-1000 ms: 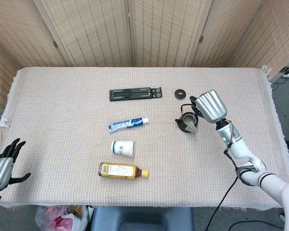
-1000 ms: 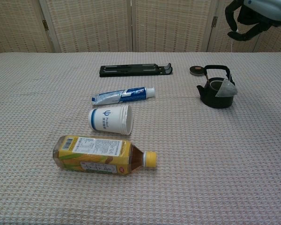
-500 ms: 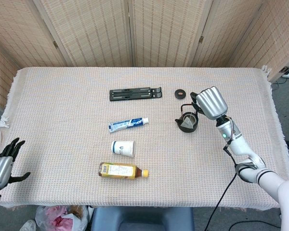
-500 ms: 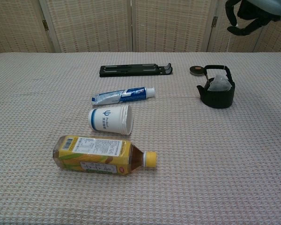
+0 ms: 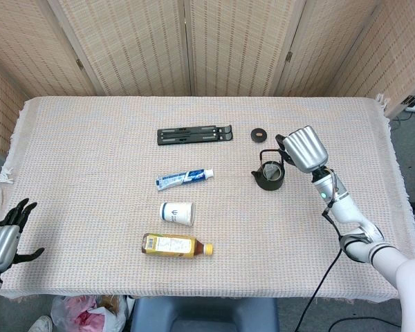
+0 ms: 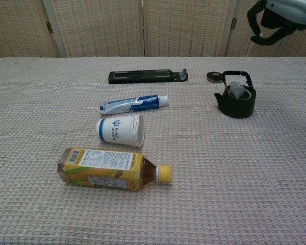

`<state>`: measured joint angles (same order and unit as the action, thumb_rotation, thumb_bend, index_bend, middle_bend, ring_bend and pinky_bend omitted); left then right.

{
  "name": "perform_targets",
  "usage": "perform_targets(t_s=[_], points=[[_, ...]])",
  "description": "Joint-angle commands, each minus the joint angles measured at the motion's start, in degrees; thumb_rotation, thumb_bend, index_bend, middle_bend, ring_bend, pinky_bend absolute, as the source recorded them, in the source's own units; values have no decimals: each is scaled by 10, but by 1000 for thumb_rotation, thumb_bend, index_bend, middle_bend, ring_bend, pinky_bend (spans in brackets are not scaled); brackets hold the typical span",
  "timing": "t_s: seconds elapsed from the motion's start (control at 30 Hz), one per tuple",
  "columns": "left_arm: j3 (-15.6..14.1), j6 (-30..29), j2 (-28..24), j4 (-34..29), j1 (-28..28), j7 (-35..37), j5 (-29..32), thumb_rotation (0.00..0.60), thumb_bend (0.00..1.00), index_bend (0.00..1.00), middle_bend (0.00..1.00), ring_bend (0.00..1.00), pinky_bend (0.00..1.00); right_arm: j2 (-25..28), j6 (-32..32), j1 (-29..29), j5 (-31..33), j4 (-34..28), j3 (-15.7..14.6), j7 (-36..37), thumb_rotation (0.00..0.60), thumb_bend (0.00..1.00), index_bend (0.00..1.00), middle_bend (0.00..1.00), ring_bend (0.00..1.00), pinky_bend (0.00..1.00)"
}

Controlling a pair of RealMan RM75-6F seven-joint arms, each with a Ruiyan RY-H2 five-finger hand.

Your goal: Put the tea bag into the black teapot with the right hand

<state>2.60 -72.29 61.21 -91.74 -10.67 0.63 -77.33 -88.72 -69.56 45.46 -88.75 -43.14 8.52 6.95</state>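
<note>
The black teapot [image 5: 270, 177] [image 6: 236, 102] stands upright right of the table's middle, handle up. The pale tea bag [image 6: 238, 90] sits low in its mouth, mostly below the rim. My right hand [image 5: 303, 148] [image 6: 274, 18] hovers above and just right of the pot, fingers curled. A thin string shows between the hand and the bag, so it still holds the bag. My left hand [image 5: 5, 237] rests off the table's front left corner with its fingers spread and nothing in them.
A small round black lid [image 5: 259, 134] [image 6: 212, 76] lies behind the pot. Further left are a black flat stand [image 5: 194, 135], a toothpaste tube [image 5: 185, 178], a paper cup [image 5: 177, 213] on its side, and a tea bottle [image 5: 176, 245] lying flat.
The tea bag, draped on the teapot's rim a second ago, was lifted over the mouth and has sunk inside. My right hand shifted slightly right and down. The left hand stayed put.
</note>
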Motion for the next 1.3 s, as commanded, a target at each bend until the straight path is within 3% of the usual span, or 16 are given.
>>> perform_targets(t_s=[0.03,0.23,0.43,0.67,0.9,1.17,1.3], points=[[0,-1,0,0,0,0,0,600,232,0,0,108,317,-1,1,-4,-1,5,-5,0,600,305,672,1000,893,929],[-1,4,4,-1,-3,-9,2,600,232,0,0,108,317,-3,2,-18,-12,19,-27,17,600,306,672,1000,893,929],[1,11,7,2,-6,-16,10,600,232,0,0,108,317,4,-35,-51,-30,22,-52,39,600,305,672,1000,894,929],[0,13,10,-2,-8,-26,10,600,232,0,0,108,317,29,-58,-67,-42,-19,-63,49,600,306,672,1000,895,929],[-3,6,9,-6,-6,-29,3,600,232,0,0,108,318,55,-62,-92,-64,-82,-94,-14,600,298,672,1000,895,929],[-8,-3,8,-10,-2,-29,-9,600,232,0,0,108,317,72,-16,-117,-70,-140,-130,-95,600,266,671,1000,896,929],[-9,-6,8,-11,-1,-28,-12,600,232,0,0,108,318,89,28,-120,-67,-178,-146,-132,600,237,514,983,880,924]])
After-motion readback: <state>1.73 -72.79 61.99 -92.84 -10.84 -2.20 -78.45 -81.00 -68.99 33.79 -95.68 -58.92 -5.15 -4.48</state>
